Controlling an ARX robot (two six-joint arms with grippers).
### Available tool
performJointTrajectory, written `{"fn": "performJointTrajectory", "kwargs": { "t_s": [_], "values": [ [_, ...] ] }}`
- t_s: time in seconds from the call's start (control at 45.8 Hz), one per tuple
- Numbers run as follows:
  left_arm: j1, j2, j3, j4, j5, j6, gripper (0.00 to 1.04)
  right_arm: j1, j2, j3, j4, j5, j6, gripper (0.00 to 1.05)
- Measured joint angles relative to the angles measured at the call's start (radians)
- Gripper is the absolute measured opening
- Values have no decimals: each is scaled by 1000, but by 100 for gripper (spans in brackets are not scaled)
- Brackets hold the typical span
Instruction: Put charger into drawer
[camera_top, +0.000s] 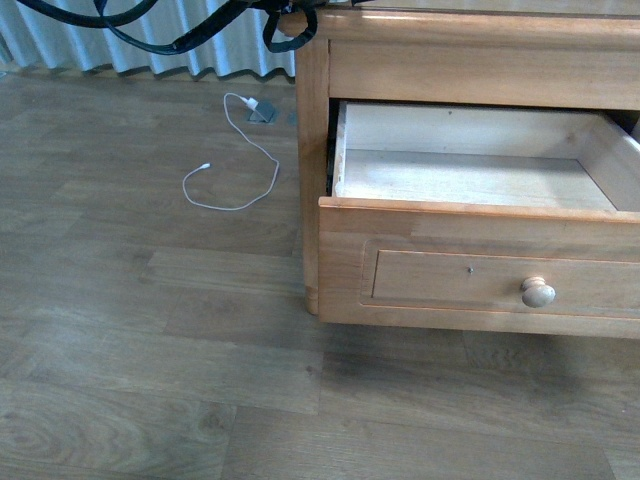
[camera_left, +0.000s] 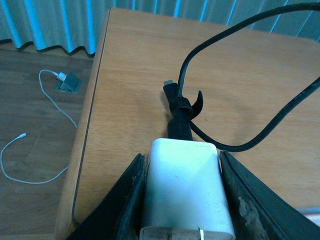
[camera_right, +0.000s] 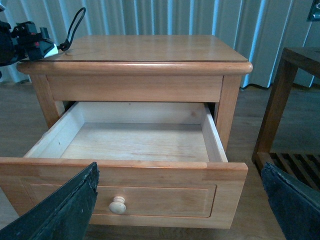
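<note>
Closest in the left wrist view, the left tool (camera_left: 181, 167) has its two black fingers (camera_left: 132, 195) pressed against either side of a small white rectangular charger (camera_left: 185, 192), holding it over the light-brown wooden surface (camera_left: 125, 75) of the nightstand, near that top's edge. Whether the block touches the wood cannot be told. Its thin black cable (camera_left: 260, 135) loops away across the surface. In the right wrist view the right tool (camera_right: 179, 169) stands wide, gripping nothing, low in front of the light-brown wooden drawer (camera_right: 150, 197), which is pulled well out with its pale interior bare and a round wooden knob (camera_right: 117, 205) on its recessed front panel. Beyond it, the left tool shows at the nightstand's top corner, above and to one side of the drawer. Further off, a thin white cable (camera_top: 235, 165) curls on the grey-brown plank floor (camera_top: 150, 350) before a pale pleated curtain (camera_top: 150, 50), and a dark wooden side table (camera_right: 280, 100) stands beside the nightstand.
</note>
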Motion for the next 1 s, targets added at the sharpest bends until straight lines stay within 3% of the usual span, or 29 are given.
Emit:
{"fn": "performJointTrajectory", "kwargs": {
  "t_s": [0.131,0.24,0.48,0.851,1.004],
  "values": [
    [-8,-156,-176,74,90,9,40,0,0,0,0,0,0,96],
    [-27,-286,-325,98,242,55,40,0,0,0,0,0,0,96],
    [-91,-314,-497,102,395,144,40,0,0,0,0,0,0,96],
    [-115,-109,-446,110,339,169,40,0,0,0,0,0,0,96],
    [-115,-23,-391,105,326,163,62,0,0,0,0,0,0,96]
  ]
}}
